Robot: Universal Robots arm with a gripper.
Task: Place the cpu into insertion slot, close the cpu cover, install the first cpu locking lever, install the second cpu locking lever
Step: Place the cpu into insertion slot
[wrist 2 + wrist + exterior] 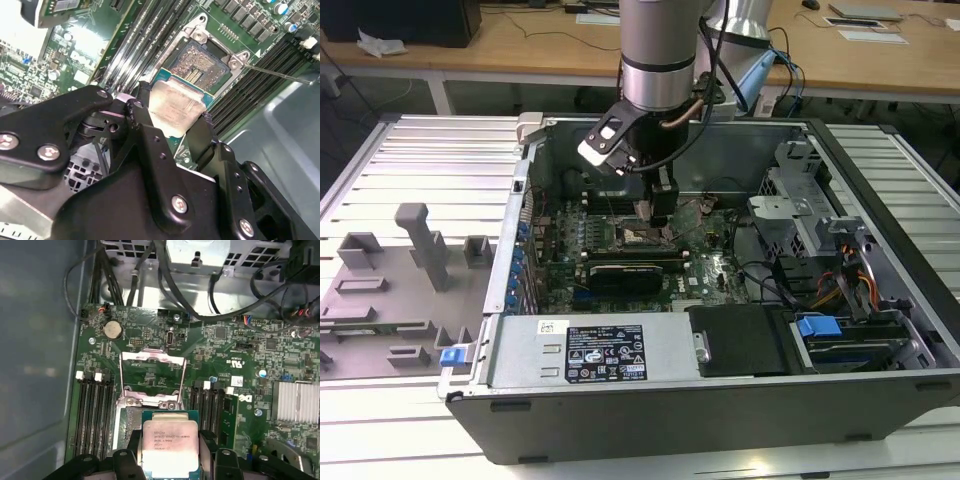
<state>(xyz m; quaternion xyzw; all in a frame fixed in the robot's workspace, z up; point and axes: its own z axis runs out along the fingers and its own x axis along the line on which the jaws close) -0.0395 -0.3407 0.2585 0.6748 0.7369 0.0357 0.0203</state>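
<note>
My gripper (pixel 172 120) is shut on the cpu (pixel 175 106), a flat square chip with a pale silver top, one black finger on each of two opposite edges. The chip hangs just over the insertion slot (pixel 200 60) and hides part of its shiny grey contact field. In the first wrist view the cpu (pixel 170 442) sits between the fingers (pixel 132 447), with the slot's contact field (pixel 129 422) showing beside it. The cpu cover (pixel 152 357), a thin silvery frame, stands swung open beyond the slot. A thin metal locking lever (pixel 280 74) sticks out free. In the exterior view the gripper (pixel 652 215) reaches down over the motherboard.
Long black memory slots (pixel 95 415) flank the socket on both sides. Black cables (pixel 165 280) run along the far case wall. A finned heatsink (pixel 295 400) stands to one side. A power supply (pixel 610 350) fills the case front. Grey fixtures (pixel 420 250) lie at the exterior view's left.
</note>
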